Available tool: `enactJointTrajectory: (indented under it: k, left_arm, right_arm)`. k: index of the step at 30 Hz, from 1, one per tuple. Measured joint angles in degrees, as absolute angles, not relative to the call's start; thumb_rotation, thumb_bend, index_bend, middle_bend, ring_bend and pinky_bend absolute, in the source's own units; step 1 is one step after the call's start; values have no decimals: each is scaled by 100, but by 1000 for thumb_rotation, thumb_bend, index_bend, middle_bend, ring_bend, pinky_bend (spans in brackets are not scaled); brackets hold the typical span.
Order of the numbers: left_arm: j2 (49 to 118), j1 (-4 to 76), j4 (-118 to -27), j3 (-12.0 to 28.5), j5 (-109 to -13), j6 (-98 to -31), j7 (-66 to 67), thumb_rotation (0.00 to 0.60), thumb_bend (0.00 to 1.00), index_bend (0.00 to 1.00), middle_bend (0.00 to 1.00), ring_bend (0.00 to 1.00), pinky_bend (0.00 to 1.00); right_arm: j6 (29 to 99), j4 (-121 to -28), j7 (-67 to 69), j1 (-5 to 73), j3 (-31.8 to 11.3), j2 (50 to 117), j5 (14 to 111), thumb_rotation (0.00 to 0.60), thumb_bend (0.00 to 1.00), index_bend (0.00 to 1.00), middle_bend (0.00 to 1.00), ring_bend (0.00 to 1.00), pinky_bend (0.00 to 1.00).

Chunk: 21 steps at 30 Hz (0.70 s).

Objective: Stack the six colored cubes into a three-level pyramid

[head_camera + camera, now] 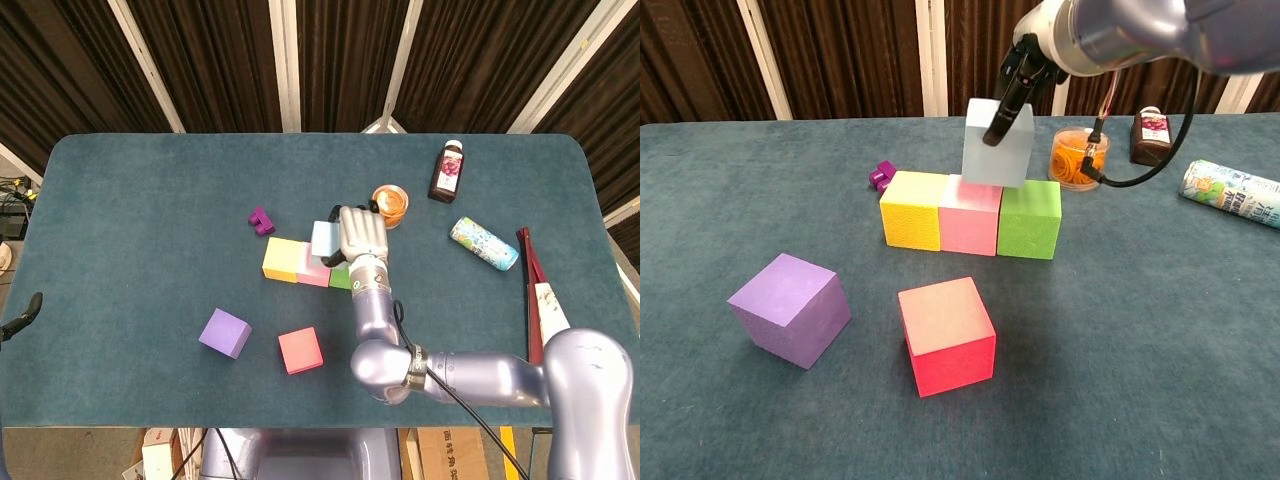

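Observation:
A yellow cube (913,209), a pink cube (971,214) and a green cube (1030,219) stand in a row on the table. My right hand (361,235) holds a light blue cube (997,143) just above the pink and green cubes; whether it touches them is unclear. The light blue cube (325,240) shows left of the hand in the head view. A purple cube (790,308) and a red cube (947,334) lie loose nearer the front. My left hand shows only as a dark tip (25,312) at the left edge.
A small purple piece (881,176) lies behind the yellow cube. An orange tub (1078,159), a dark bottle (1151,136) and a lying patterned can (1232,193) sit at the right. Red-handled item and paper (545,300) lie at the far right edge.

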<state>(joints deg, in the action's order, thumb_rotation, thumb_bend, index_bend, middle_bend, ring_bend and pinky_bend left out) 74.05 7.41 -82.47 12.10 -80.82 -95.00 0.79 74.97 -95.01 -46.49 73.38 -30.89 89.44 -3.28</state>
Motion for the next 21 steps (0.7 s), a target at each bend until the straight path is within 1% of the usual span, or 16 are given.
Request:
enactJointTrajectory:
  k: [4, 14, 21]
  left_arm:
    - [7406, 738, -8254, 1209, -8083, -9492, 84, 600, 328, 87, 29, 0, 0]
    - [7379, 720, -8291, 1217, -8082, -9489, 37, 600, 329, 87, 29, 0, 0]
    - [7373, 714, -8308, 1225, -8075, -9478, 24, 600, 329, 86, 27, 0, 0]
  right_arm:
    - [7505, -9455, -4643, 7298, -2984, 9035, -103, 600, 198, 382, 422, 220, 0]
    - [7617, -9418, -4870, 7293, -2960, 9149, -94, 600, 198, 382, 422, 220, 0]
    - [7653, -9363, -4979, 7294, -3025, 9254, -132, 600, 197, 382, 421, 220, 0]
